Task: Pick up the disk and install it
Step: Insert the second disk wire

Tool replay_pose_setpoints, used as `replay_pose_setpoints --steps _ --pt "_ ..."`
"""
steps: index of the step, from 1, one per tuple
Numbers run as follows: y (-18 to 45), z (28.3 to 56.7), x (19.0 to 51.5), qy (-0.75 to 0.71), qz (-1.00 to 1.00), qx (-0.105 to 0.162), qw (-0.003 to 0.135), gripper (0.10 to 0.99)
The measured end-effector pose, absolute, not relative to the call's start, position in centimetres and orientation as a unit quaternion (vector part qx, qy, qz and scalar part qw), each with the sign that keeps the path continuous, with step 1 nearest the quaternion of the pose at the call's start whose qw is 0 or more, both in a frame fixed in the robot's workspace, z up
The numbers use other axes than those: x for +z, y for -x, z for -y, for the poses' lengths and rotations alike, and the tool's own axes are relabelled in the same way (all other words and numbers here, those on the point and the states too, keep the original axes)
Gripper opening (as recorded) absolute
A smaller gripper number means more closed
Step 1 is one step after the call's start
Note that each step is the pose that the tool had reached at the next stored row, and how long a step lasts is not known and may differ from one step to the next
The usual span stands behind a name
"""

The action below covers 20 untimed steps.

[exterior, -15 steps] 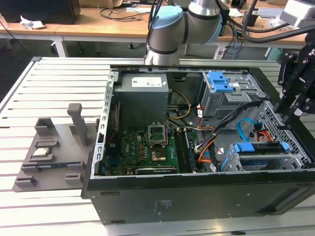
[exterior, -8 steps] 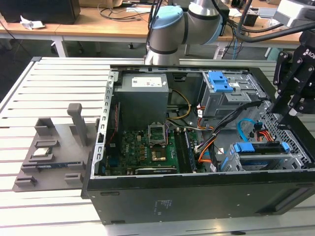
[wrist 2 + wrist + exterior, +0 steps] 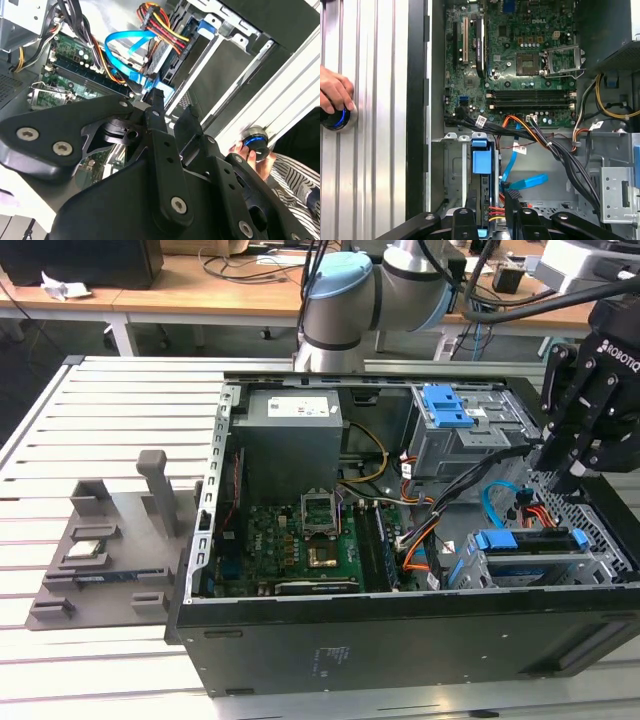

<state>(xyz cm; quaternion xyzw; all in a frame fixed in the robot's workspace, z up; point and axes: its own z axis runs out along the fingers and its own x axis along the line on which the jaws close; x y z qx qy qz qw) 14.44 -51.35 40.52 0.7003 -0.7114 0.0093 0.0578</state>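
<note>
The black two-fingered gripper (image 3: 573, 478) hangs over the open black computer tower case (image 3: 400, 640), at the corner on the exterior view's right, its jaws a narrow gap apart and holding nothing. Just below it the flat silver disk with blue plastic rails (image 3: 530, 558) sits slotted in a grey metal drive bay (image 3: 600, 555). In the first wrist view a person's hand (image 3: 334, 92) rests on a round blue-ringed button (image 3: 337, 119) on the slatted table (image 3: 380, 125)

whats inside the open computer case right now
Inside the computer case: a green motherboard, a grey power supply, coloured cables and a blue-latched drive cage. A disk with blue plastic rails sits in a drive bay.
</note>
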Motion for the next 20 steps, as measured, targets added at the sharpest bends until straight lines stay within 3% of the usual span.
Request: replay_pose_setpoints --steps 20 --pt "-14.3 49.9 37.3 -0.706 0.705 0.01 0.058 0.361"
